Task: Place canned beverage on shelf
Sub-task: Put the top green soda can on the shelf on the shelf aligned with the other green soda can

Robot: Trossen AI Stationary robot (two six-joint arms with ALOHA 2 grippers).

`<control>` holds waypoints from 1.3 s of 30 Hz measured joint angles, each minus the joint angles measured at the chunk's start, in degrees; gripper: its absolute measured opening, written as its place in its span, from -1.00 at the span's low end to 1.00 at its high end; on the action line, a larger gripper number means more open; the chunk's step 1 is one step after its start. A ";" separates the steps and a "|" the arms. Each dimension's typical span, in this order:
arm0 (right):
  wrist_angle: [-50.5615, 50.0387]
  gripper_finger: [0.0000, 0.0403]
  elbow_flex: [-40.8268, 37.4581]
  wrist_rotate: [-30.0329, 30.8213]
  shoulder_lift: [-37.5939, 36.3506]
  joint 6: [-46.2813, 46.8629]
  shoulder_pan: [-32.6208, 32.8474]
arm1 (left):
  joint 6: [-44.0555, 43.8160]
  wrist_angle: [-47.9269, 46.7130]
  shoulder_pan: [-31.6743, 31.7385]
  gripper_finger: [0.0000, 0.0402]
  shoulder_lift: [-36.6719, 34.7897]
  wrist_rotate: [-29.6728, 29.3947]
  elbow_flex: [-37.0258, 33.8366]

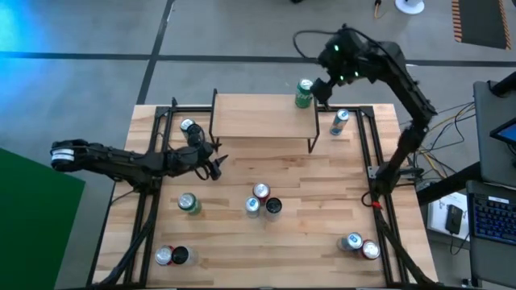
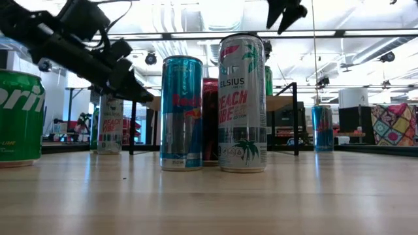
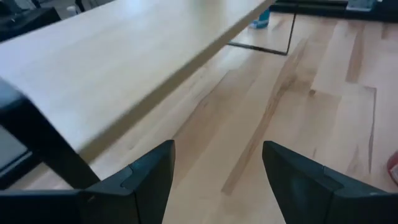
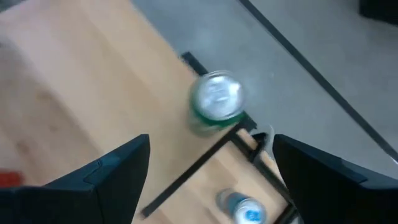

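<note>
The green can stands upright on the shelf, at its far right corner, lid facing up. The shelf's long side runs left to right across the table. The right gripper hovers just beside the can, fingers spread wide, holding nothing. The left gripper sits near the shelf's left leg, partly open and empty. Other cans are scattered over the table.

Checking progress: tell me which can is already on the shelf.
The green can at the shelf's far right corner, just below the open right gripper. It alone stands on the board; every other can stands on the table.
</note>
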 joint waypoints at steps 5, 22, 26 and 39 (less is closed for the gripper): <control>5.63 0.62 -13.15 5.21 -8.25 4.87 9.07 | -1.37 -14.04 -2.07 0.14 0.29 0.03 7.02; 21.75 0.62 -53.52 7.63 -27.09 18.18 27.30 | -13.41 -56.64 -8.43 0.14 -3.12 -23.67 26.36; 28.23 0.62 -57.71 7.79 -28.38 13.84 27.21 | -14.54 -63.74 -4.85 0.14 -6.20 -22.27 30.57; 33.39 0.62 -60.91 7.65 -29.42 7.48 27.08 | -4.53 -63.27 29.80 0.28 -13.93 -0.01 29.45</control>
